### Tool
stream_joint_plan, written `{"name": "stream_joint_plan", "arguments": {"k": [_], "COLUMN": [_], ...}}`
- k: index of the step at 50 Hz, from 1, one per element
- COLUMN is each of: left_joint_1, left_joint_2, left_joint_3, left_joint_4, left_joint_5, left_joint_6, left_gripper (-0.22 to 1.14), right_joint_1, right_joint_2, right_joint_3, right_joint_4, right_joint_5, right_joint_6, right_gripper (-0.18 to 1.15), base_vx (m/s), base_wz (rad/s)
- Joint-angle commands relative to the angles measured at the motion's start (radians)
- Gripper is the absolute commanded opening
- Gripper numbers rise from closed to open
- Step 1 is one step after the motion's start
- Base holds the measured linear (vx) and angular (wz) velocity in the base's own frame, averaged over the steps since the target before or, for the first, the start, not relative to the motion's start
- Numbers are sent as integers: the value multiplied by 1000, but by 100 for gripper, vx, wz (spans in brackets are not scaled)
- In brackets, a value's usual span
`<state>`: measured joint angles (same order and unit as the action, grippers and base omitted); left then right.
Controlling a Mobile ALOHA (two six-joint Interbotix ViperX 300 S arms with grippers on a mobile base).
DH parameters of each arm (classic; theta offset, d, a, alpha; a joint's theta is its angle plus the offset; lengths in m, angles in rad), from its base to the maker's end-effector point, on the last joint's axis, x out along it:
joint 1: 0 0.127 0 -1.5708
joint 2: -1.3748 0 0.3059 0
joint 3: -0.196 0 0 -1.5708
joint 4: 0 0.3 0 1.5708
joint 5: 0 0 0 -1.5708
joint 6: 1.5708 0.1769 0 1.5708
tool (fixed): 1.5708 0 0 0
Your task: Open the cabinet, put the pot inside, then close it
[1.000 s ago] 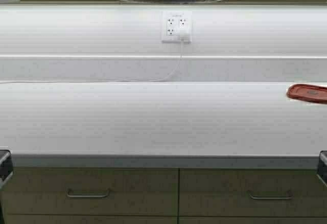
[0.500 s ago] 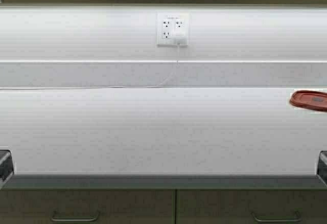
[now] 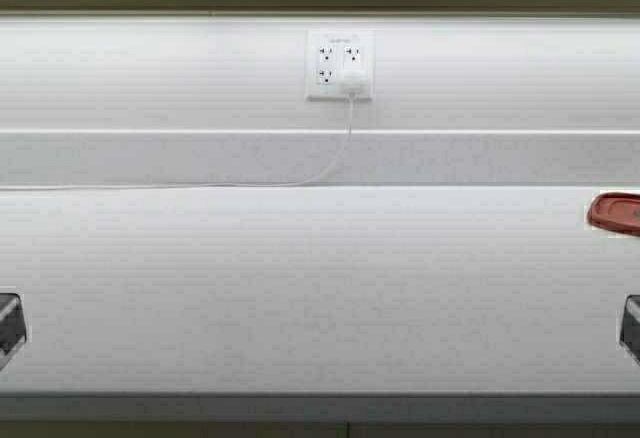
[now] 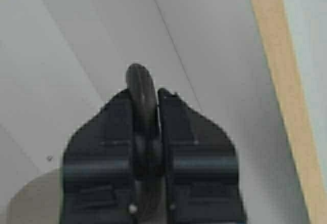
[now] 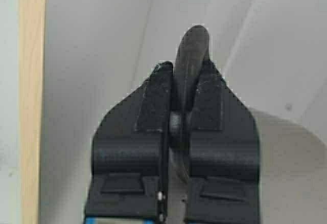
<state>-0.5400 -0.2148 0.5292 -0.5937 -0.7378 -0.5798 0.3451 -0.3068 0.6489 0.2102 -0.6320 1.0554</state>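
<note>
Wrist views, left gripper (image 4: 148, 98) and right gripper (image 5: 186, 75) each clamped on a pot handle (image 4: 140, 88).

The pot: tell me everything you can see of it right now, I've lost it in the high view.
The pot's two black loop handles show. The left gripper is clamped on one rounded, glossy black handle, which sticks out beyond the fingertips. The right gripper is clamped on the other handle in the same way. A pale grey curved edge, probably the pot's rim, shows beneath the right gripper. The body is out of the high view.
</note>
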Motion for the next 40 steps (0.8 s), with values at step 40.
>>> {"name": "stream_joint_plan", "arguments": {"k": [40], "left_joint_1": [38], "left_joint_2": [287], "left_joint_3": [-350], "left_joint_4": [-9], "left_joint_5": [103], "left_joint_6": [-11], "left_gripper": [2], "right_joint_1": [-38], "right_joint_2": [278], "right_joint_3": [-344], "right_joint_4": [-15], "right_joint_5": [87], "right_joint_6": [5], "right_gripper": [7], "base_vx": [4], "base_wz": [1]}}
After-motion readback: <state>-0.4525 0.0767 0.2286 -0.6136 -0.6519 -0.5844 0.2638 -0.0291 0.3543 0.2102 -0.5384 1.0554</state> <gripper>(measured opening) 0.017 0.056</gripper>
